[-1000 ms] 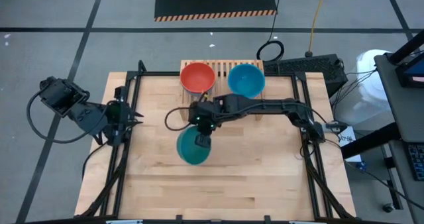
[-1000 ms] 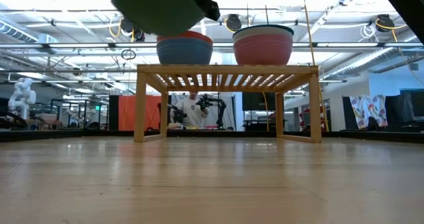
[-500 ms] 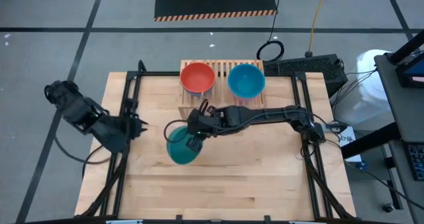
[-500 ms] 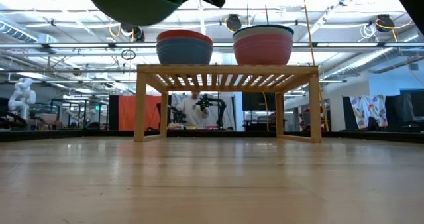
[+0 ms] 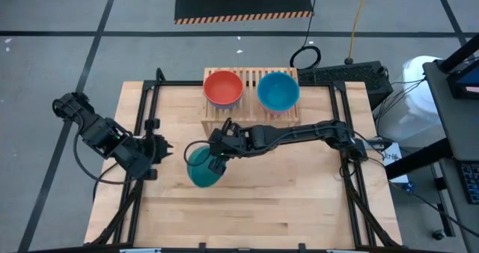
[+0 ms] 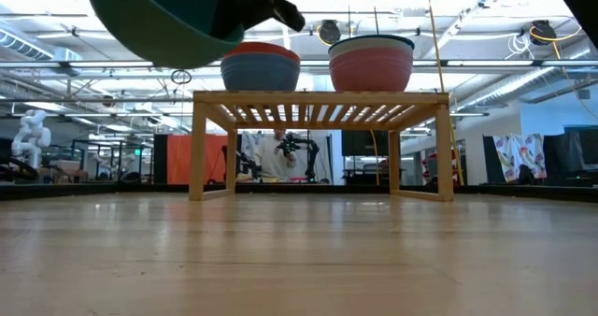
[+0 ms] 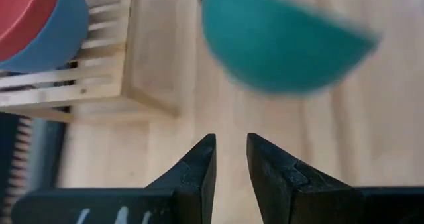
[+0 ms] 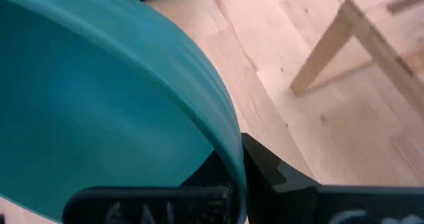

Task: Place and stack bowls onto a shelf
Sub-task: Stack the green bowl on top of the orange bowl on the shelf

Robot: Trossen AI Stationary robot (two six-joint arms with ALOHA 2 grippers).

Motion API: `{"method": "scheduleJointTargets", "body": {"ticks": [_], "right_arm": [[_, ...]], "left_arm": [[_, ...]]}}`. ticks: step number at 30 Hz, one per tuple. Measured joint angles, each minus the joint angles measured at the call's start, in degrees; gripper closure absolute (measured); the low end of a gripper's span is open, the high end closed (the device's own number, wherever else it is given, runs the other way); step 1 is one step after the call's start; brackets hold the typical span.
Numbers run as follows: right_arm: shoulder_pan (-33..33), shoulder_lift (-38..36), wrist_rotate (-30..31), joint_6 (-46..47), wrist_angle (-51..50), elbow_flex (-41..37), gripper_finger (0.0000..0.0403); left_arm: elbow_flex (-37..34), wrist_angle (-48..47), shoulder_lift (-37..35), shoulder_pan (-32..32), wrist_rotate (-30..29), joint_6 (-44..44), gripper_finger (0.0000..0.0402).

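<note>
1. High view: shelf [image 5: 251, 103] already had two stacks, red bowl [image 5: 223, 87] and blue bowl [image 5: 278, 90] on top. Right tool [image 5: 215, 150] was clamped on the teal bowl's [image 5: 200, 167] rim, over the counter [image 5: 299, 200].
2. Low view: red sat nested in a blue one [image 6: 260, 73], the other stack ended in pink [image 6: 371, 70]. Teal was in the air, tilted, empty.
3. Left wrist: left tool [image 7: 230, 159] was partly open, empty.
4. Right wrist: rim pinched tight. One bowl left to stack, I'd say.

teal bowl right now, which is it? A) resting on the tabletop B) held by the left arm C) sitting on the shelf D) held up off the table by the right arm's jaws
D: the right gripper has its jaws shut on the rim of the teal bowl, which hangs in the air in front of the shelf.
</note>
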Motion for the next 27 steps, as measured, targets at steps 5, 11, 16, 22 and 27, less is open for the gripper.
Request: {"method": "scheduleJointTargets", "body": {"ticks": [5,11,16,22,27], "right_arm": [[-0.1,0.0,4.3,-1.6,7.1,-3.9,0.0403],[-0.1,0.0,4.4,-1.3,6.6,-7.0,0.0403],[-0.1,-0.1,-0.1,-1.2,4.4,-6.9,0.0403],[-0.3,-0.6,-5.0,-1.6,-3.4,-6.9,0.0403],[-0.9,-0.5,-8.2,-1.6,-10.5,-6.9,0.0403]], "left_arm": [[0.0,10.1,0.5,-0.5,-0.5,-3.1,0.0309],[0.0,14.4,3.4,-2.6,-0.1,-1.5,0.0309],[0.0,13.7,7.7,-3.6,1.5,-0.9,0.0309],[0.0,13.5,12.8,-3.8,6.4,5.9,0.0309],[0.0,14.7,15.1,-3.7,8.7,13.3,0.0309]]}}
